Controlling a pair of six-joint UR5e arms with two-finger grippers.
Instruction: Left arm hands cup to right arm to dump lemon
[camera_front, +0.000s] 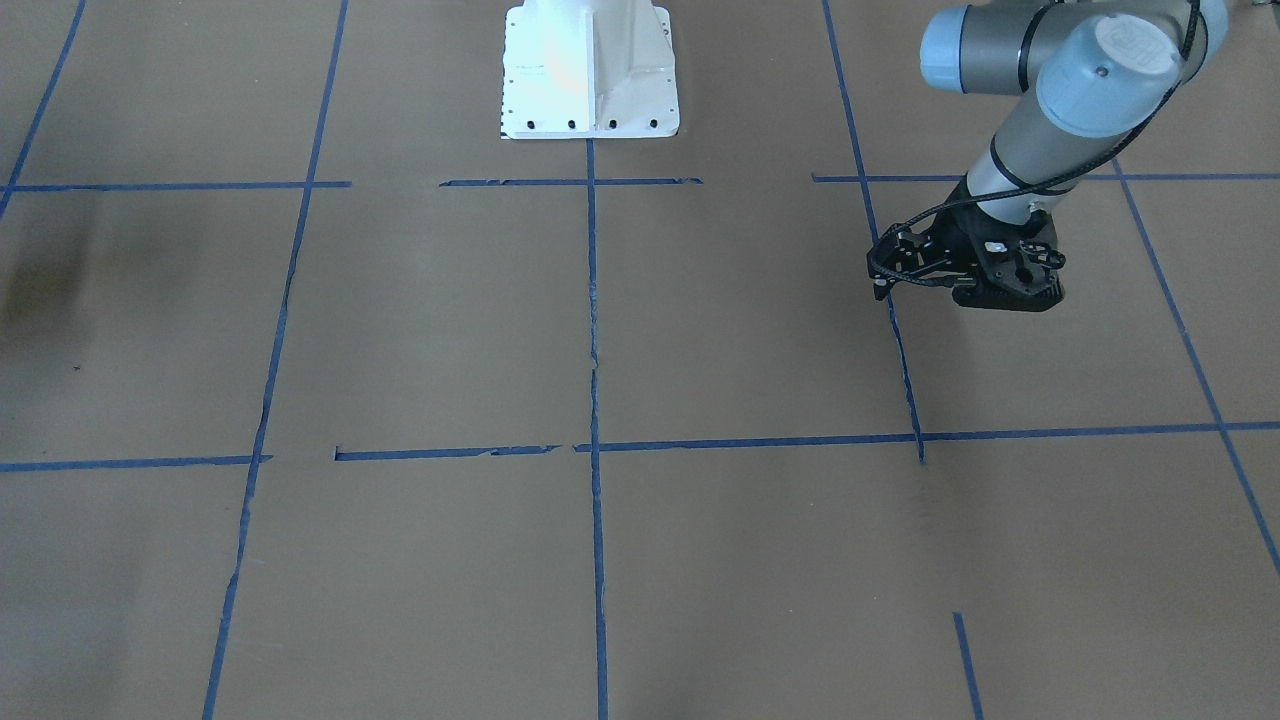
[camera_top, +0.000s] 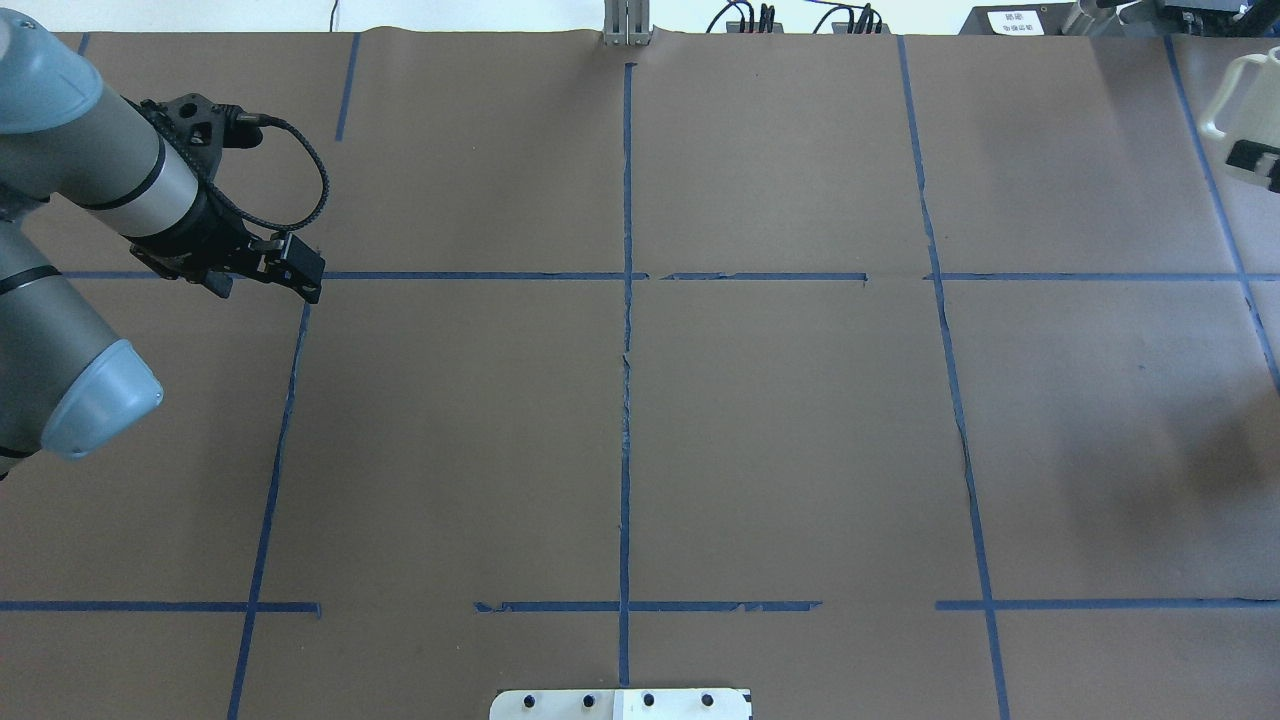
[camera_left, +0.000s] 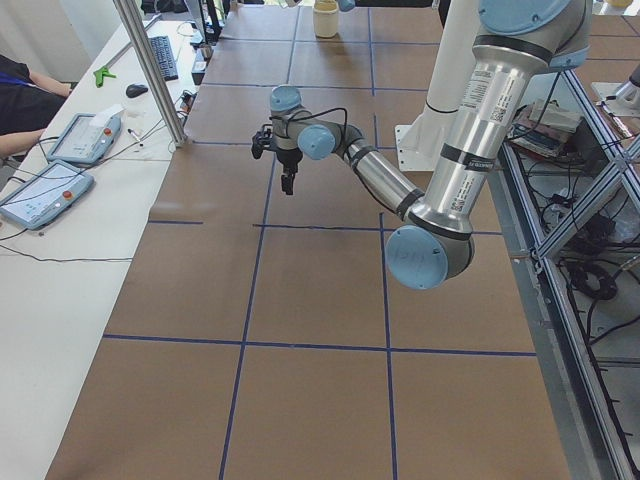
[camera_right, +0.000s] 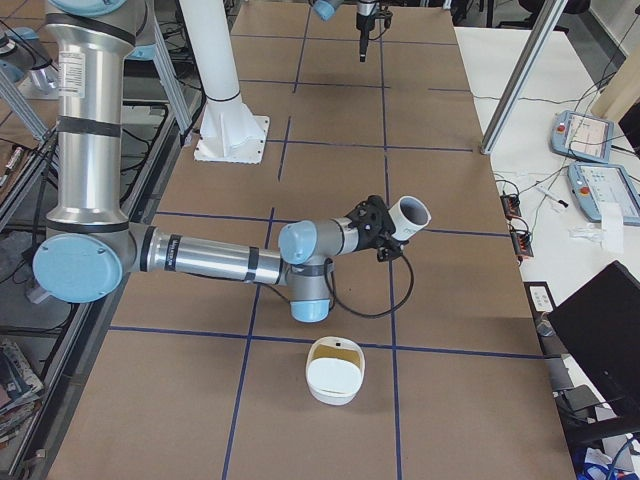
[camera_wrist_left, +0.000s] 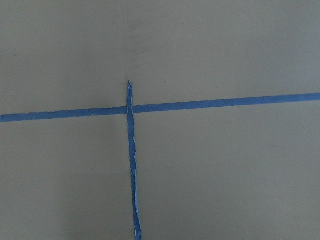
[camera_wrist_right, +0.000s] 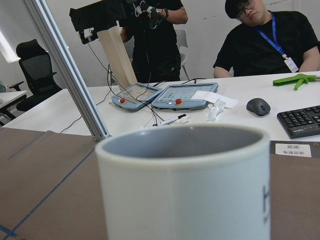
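Only part of one dark letter, perhaps an H, shows on the cup (camera_wrist_right: 185, 190) at its right side (the white label (camera_wrist_right: 292, 149) behind it is too small to read).

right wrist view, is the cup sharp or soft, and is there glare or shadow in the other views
Right wrist view: the cup fills the foreground, slightly soft, the desk behind sharper. Exterior front-facing view: the white robot base is blown out; a dark shadow smudges the view's left side.
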